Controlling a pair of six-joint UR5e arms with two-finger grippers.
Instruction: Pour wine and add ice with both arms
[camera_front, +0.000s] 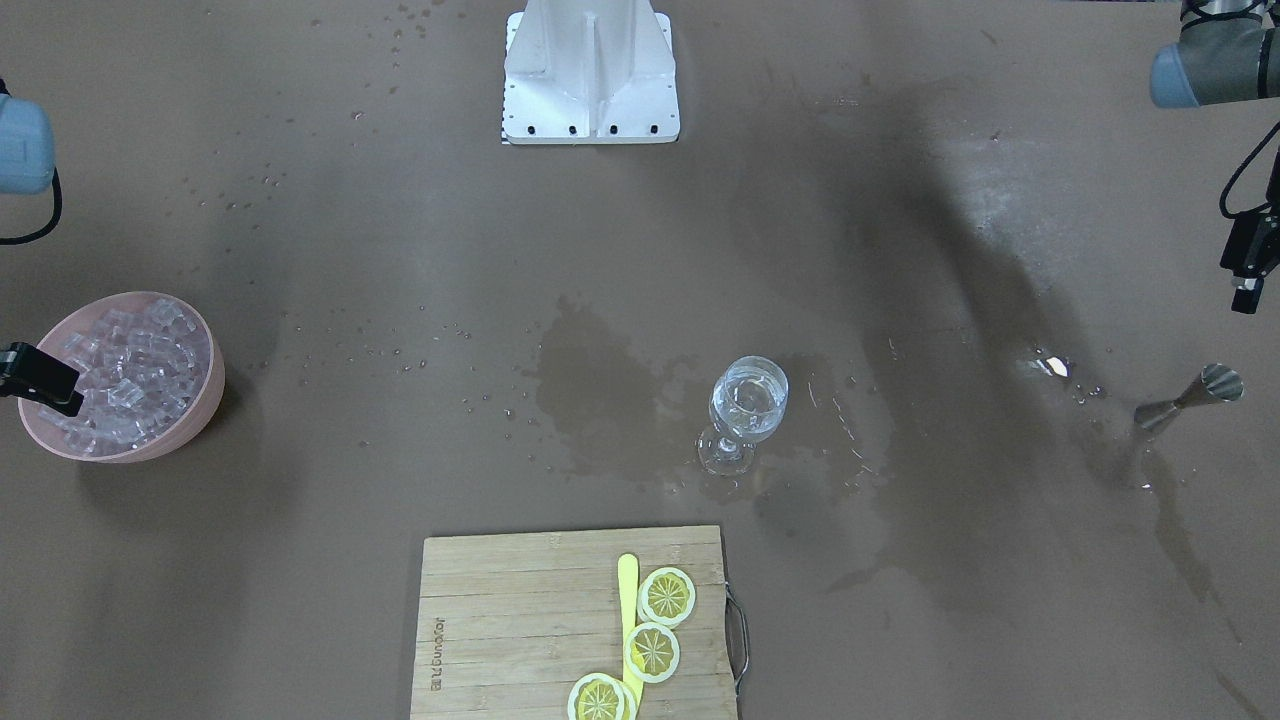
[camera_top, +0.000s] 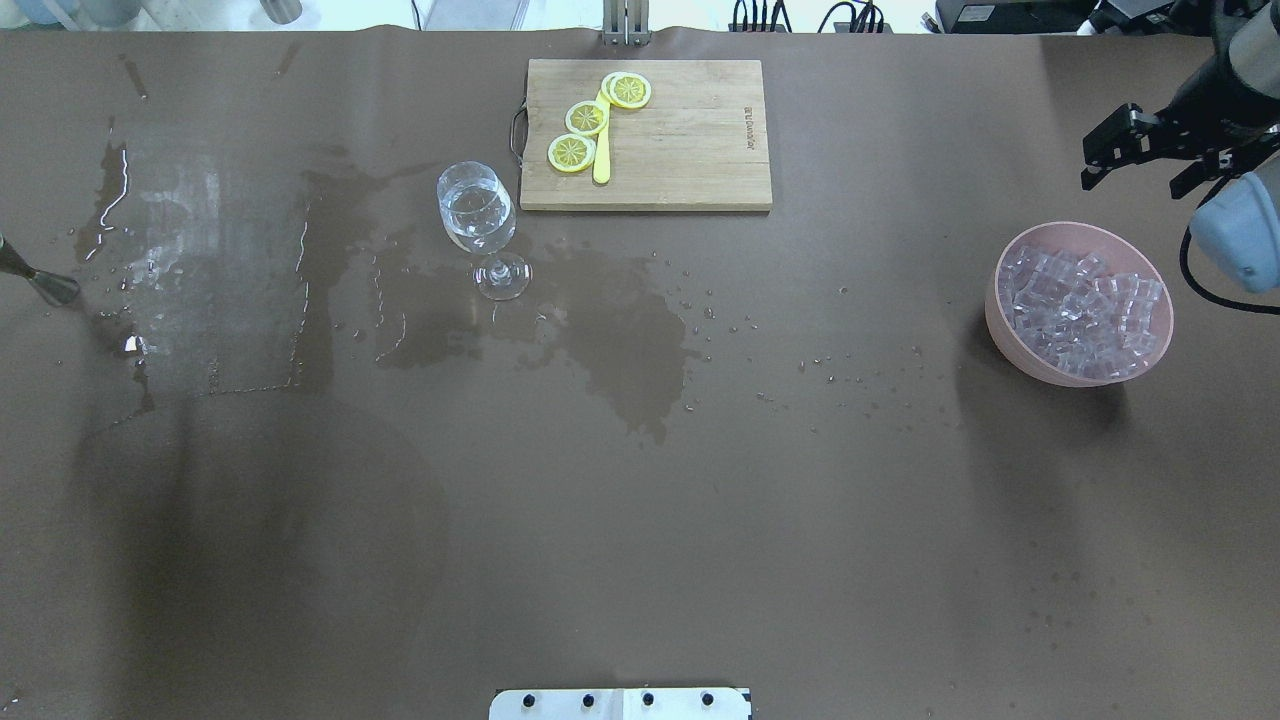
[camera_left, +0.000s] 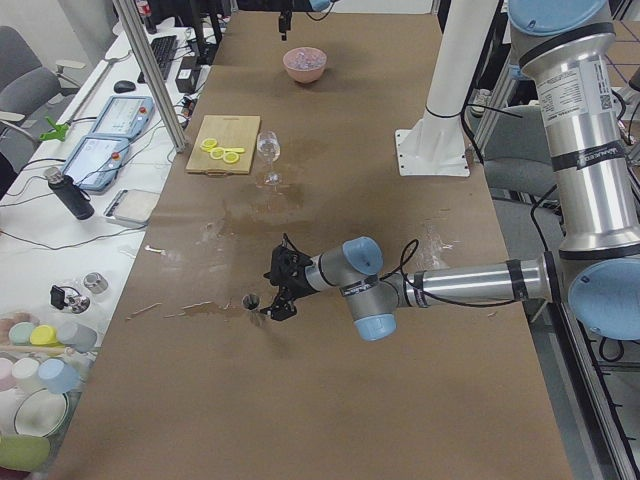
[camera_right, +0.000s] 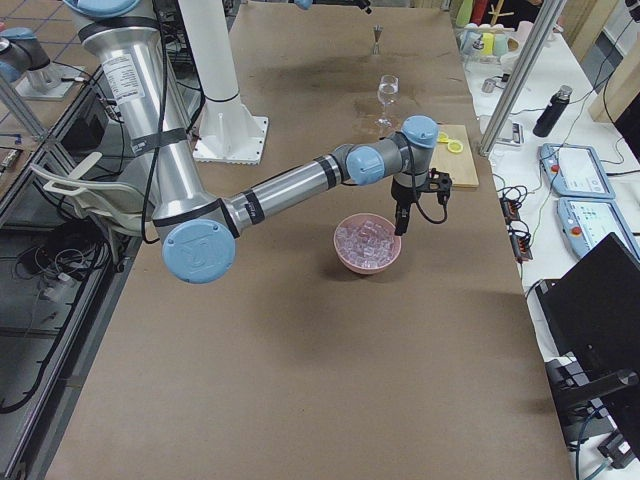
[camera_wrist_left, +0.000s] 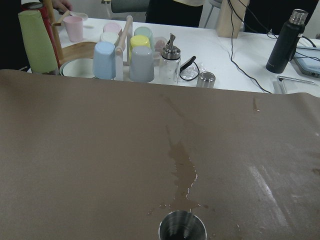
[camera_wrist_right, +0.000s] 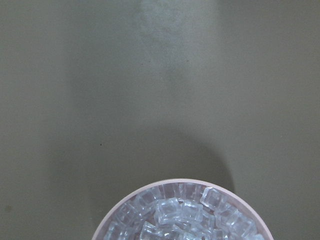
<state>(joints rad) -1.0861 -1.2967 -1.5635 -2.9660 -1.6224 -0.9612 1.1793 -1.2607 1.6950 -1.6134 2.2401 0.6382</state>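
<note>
Right jaws hang over the ice (camera_top: 1080, 310)

Wine (camera_top: 477, 215), clear and colourless, partly fills the upright stemmed glass (camera_top: 500, 278) mid-table (camera_top: 640, 550). Ice (camera_top: 1080, 310), small glassy cubes with whitish edges, lies heaped in the pink bowl (camera_top: 995, 300) on the robot's right. The right arm (camera_right: 290, 185) reaches out, its tool (camera_top: 1135, 178) above the bowl's rim, fingers apart, empty. The left arm (camera_left: 450, 285) stretches out, its tool (camera_left: 279, 305) well above the table near the steel jigger (camera_left: 252, 299).
</note>
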